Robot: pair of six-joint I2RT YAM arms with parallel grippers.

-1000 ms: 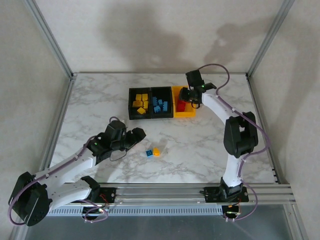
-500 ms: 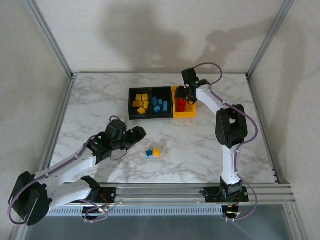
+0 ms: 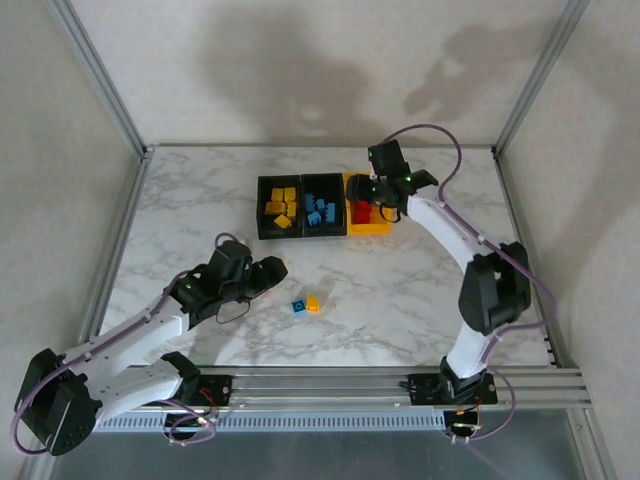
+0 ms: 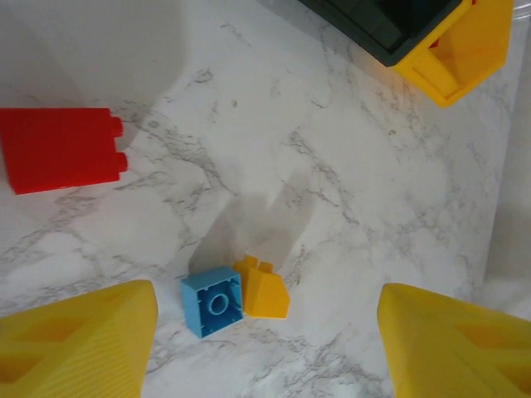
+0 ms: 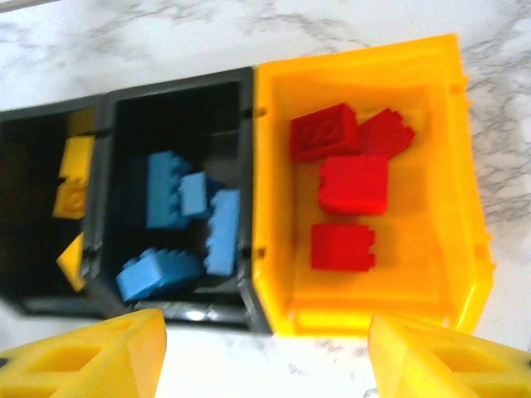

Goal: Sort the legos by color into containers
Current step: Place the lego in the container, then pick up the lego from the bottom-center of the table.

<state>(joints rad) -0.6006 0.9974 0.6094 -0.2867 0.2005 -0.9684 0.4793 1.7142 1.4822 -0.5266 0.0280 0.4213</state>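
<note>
While your right tool (image 5: pixel 265 344) hangs over the row of containers, its yellow fingers (image 5: pixel 91 356) stand wide apart and you have nothing in them. Under it, the yellow-orange bin (image 5: pixel 440 166) holds four red legos (image 5: pixel 353 184), the middle black bin (image 5: pixel 207 124) holds the blue legos (image 5: pixel 166 191), and the left black bin (image 5: pixel 25 166) holds the yellow legos (image 5: pixel 73 157). From above, that tool sits at the far side of the yellow-orange bin.

Your left tool (image 4: pixel 265 348) is also open wide and empty, low over the marble counter (image 4: pixel 348 191). Between its fingers (image 4: pixel 75 340) you see a blue brick (image 4: pixel 213 303) and a yellow brick (image 4: pixel 264 290) touching side by side on the counter. A red brick (image 4: pixel 62 149) lies apart from them, off to the left in that wrist view. All three lie loose on the counter, well short of the bins.
</note>
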